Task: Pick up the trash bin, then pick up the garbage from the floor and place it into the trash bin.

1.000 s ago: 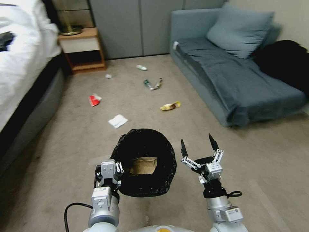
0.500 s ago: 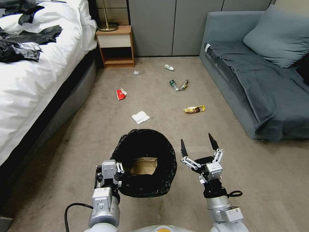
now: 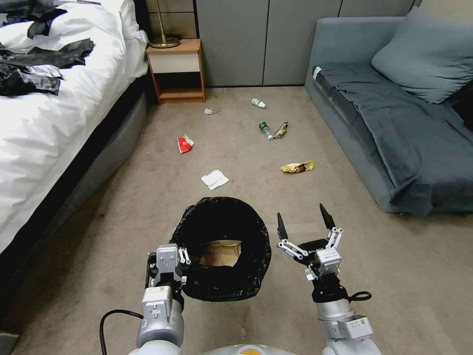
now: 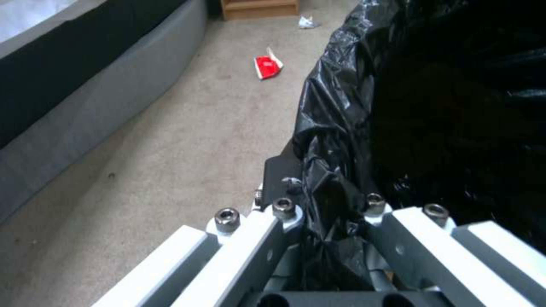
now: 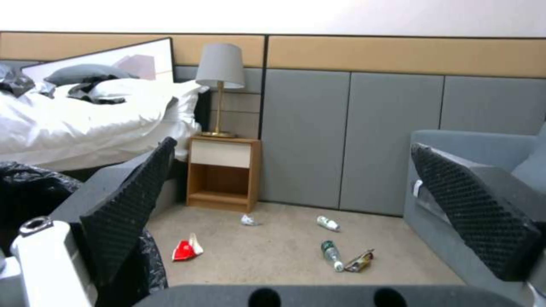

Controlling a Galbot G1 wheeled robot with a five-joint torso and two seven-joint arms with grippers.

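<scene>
Holding the trash bin (image 3: 221, 249) by its black-lined left rim, our left gripper (image 3: 169, 266) is clamped on it, a brown paper bag (image 3: 220, 253) inside. Our right gripper (image 3: 302, 223) hangs beside the bin, fingers spread and empty. Ahead on the floor (image 3: 148, 197) lie a white tissue (image 3: 214, 179), a yellow wrapper (image 3: 297, 167), a red-white packet (image 3: 185, 144) and two bottles (image 3: 265, 130).
</scene>
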